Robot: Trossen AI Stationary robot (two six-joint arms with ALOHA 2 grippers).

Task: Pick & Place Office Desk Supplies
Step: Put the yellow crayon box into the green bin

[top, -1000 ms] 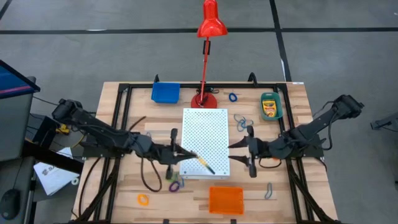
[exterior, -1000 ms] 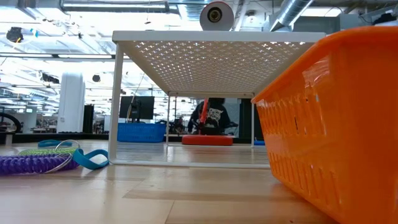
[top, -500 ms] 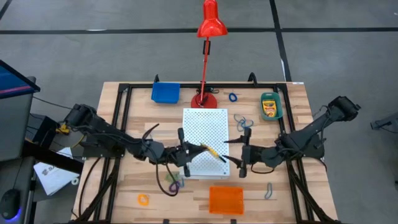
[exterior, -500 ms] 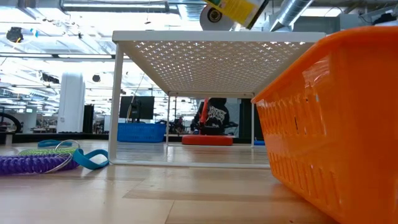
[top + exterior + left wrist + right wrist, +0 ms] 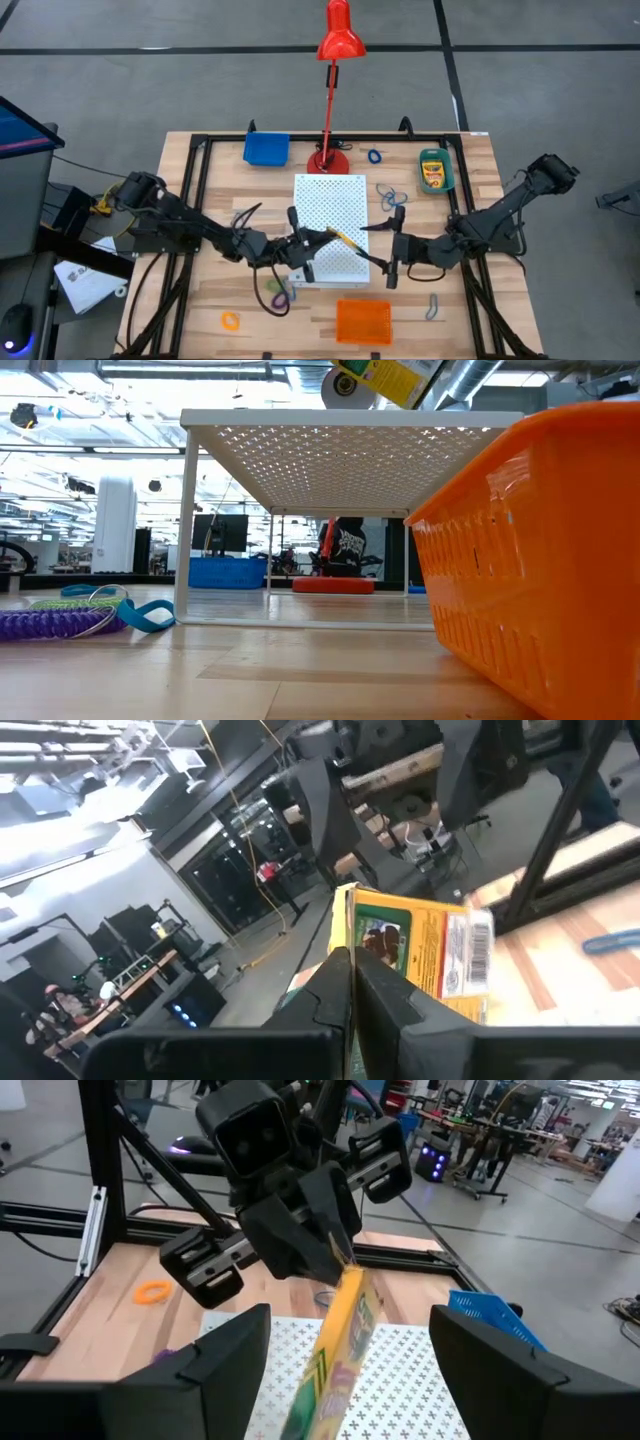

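Looks like a mid-air handoff is being set up, and that's where I'd expect trouble. The left gripper point(image 5: 318, 238) has its fingers pinched on one end of a crayon box point(image 5: 342, 241), holding it up over the white board point(image 5: 330, 205) with most of the box sticking out toward the other arm. The right gripper point(image 5: 393, 247) sits just beside the free end, fingers spread wide, touching nothing.

From the right wrist view the box point(image 5: 335, 1350) hangs between those spread fingers point(image 5: 222, 1360) but tilted and edge-on. My guess: if they close now they could catch it on a corner instead of flat, and it'd twist or pop out. The left side only has a narrow bite on the end, so any shove from the right could lever it loose too.

If it drops it probably lands on the board and could slide off toward the orange tray point(image 5: 363, 321) or onto the counter point(image 5: 460, 300). Timing matters as well: if the left lets go before the right has really clamped, down it goes.

A second crayon box is already in the teal tray point(image 5: 436, 171) at the far right, so I'd guess that's the destination.
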